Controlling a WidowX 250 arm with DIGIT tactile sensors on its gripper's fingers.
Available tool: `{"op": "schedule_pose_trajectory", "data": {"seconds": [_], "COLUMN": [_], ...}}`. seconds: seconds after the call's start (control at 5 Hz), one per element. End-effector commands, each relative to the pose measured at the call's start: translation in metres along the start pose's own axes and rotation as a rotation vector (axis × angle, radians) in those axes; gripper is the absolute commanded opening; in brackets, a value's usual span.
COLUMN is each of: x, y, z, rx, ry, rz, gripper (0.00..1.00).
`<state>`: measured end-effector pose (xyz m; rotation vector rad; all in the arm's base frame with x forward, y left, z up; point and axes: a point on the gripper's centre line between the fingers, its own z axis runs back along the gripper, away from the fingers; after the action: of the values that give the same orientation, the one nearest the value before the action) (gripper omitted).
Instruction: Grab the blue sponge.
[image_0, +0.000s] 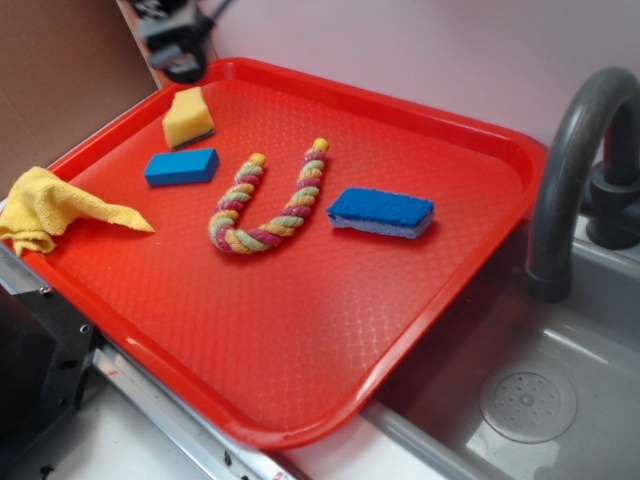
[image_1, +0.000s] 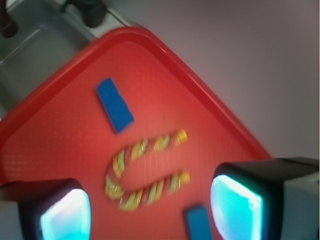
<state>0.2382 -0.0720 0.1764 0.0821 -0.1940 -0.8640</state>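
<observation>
Nothing's really done yet as far as I can tell: the blue sponge is lying flat and untouched on the red tray. Going left to right in the exterior view: a crumpled yellow cloth hangs over the tray's left edge, then the yellow sponge wedge at the far left with the small smooth blue block just in front of it, then the U-shaped rope toy in the middle, then the sponge just right of the rope, and a dark faucet over the sink on the far right. The gripper sits up over the tray with its fingers spread wide, holding nothing. So the whole approach, descent and grab are still to do. The rope lies close beside the sponge, and the blue block is an easy lookalike.
</observation>
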Motion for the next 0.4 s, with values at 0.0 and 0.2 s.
{"op": "schedule_pose_trajectory", "data": {"seconds": [0.0,0.2], "x": [0.038,0.043], "y": [-0.001,-0.006], "z": [-0.032,-0.047], "rx": [-0.075,-0.109], "ry": [-0.041,-0.027], "rz": [-0.186,-0.224], "gripper": [1.0,1.0]}}
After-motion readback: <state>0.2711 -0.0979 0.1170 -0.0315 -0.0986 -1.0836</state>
